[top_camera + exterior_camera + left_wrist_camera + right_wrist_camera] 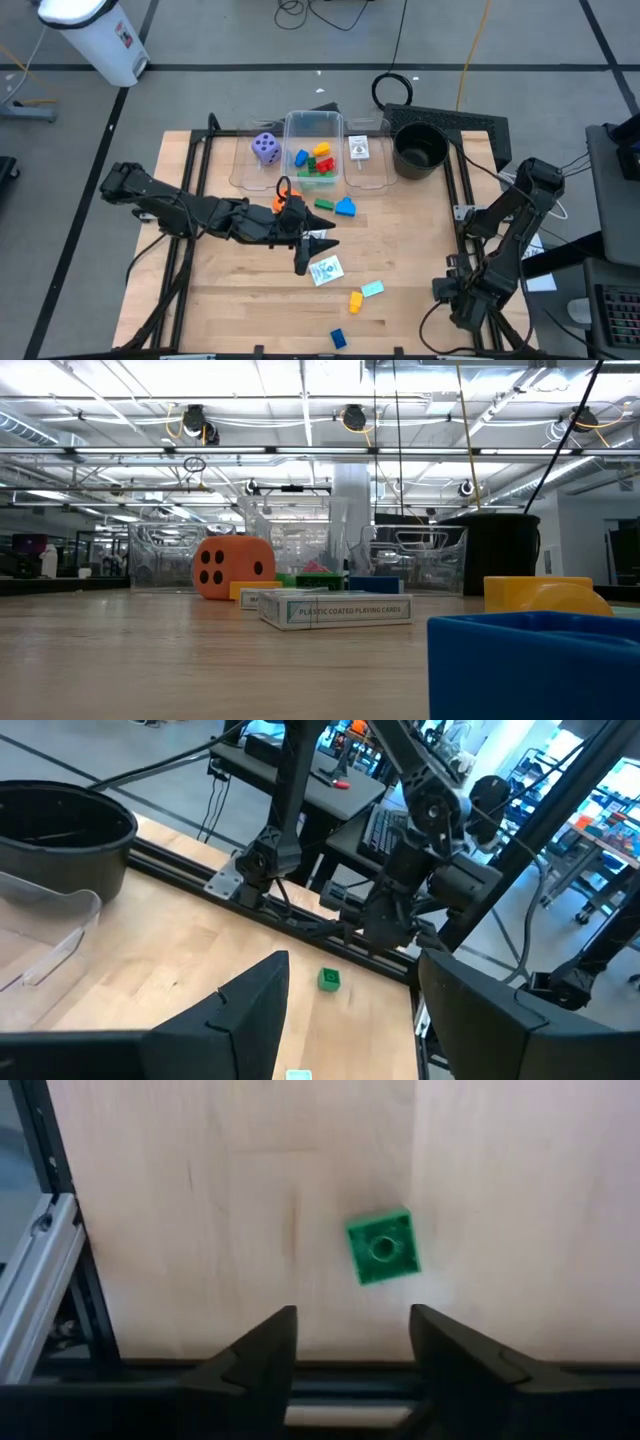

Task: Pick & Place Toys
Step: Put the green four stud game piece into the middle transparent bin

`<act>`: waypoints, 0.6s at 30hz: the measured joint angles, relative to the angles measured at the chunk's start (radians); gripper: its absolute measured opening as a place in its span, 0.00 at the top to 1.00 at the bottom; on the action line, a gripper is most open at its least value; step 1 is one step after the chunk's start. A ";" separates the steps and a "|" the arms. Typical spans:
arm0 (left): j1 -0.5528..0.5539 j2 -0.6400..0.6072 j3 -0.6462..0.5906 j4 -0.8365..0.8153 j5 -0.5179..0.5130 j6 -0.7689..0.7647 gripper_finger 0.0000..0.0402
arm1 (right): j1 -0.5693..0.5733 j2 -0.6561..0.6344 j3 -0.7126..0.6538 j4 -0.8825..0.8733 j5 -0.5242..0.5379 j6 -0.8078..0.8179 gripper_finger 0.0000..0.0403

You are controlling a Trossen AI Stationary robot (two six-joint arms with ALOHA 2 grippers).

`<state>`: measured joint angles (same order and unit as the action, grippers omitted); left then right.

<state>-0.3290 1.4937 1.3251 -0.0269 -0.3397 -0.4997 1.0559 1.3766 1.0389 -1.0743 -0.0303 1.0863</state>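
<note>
Nearest of all, at the front edge of the bench (230,300), lies a blue block (339,339), with a yellow block (355,301) and a teal block (372,289) a little farther in and to its right. At the near right corner the right tool (352,1342) points down at the wood with its two fingers apart and nothing between them; a small green block (383,1247) lies flat on the bare bench just beyond its fingertips, untouched. Toward the middle, a white printed card box (326,270) lies flat, and the left tool (306,252) hangs just beside it, reaching in from the left side, its fingers spread and empty. Behind that sit an orange die (287,201), a green block (325,203) and a blue rounded block (345,207), close together in a row. Farther back stands the clear plastic tub (316,122), holding blue, yellow, red and green blocks (316,162) in a small heap. A purple die (265,148) rests on a clear lid (243,172) just left of the tub, and another white card (359,148) lies on a clear lid (368,178) just right of it. At the far right of the bench the black round pot (420,148) stands upright.
</note>
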 joint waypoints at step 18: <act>0.000 0.000 0.000 0.000 -0.001 0.019 0.43 | -0.088 0.000 -0.196 0.204 -0.053 -0.084 0.30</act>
<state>-0.3290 1.4940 1.3251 -0.0273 -0.3405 -0.4805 0.9681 1.3762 0.8425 -0.8704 -0.0837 1.0021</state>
